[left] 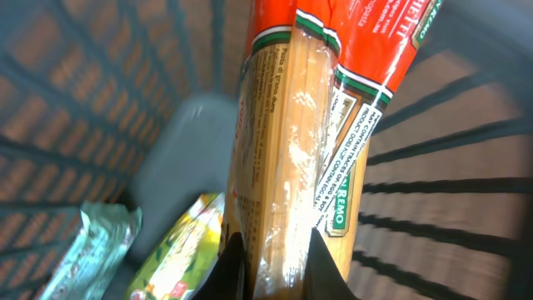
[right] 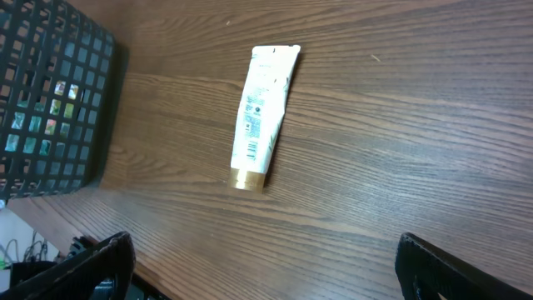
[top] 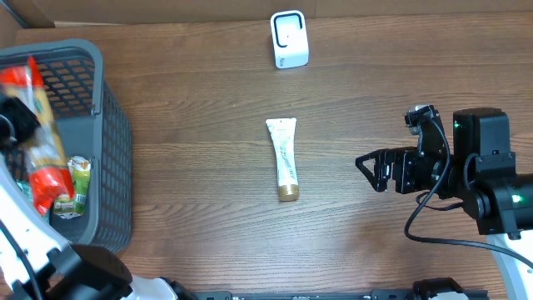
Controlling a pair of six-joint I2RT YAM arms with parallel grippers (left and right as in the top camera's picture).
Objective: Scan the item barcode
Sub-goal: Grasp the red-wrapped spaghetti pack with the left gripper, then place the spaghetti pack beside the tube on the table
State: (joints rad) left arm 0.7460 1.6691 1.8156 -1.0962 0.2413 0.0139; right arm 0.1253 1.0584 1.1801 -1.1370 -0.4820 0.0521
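Above the worktop [top: 208, 233], the overhead view shows a pasta packet [top: 43, 137] standing in the grey basket [top: 112, 133] at the left edge. A white tube [top: 286, 158] lies mid-worktop and the scanner [top: 289, 39] sits at the far edge. The right claw [top: 369, 173] hovers with its jaws apart and holds nothing. At the left wrist, the left claw [left: 275, 262] is clamped across the packet. The right wrist sees only the tube and the basket. Long and film-wrapped, the packet could pivot in so narrow a grip, catch the basket wall on lifting, or slip free.

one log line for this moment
left gripper: shut on pasta in basket | right gripper: open, above table | tube: flat on table | scanner: on table
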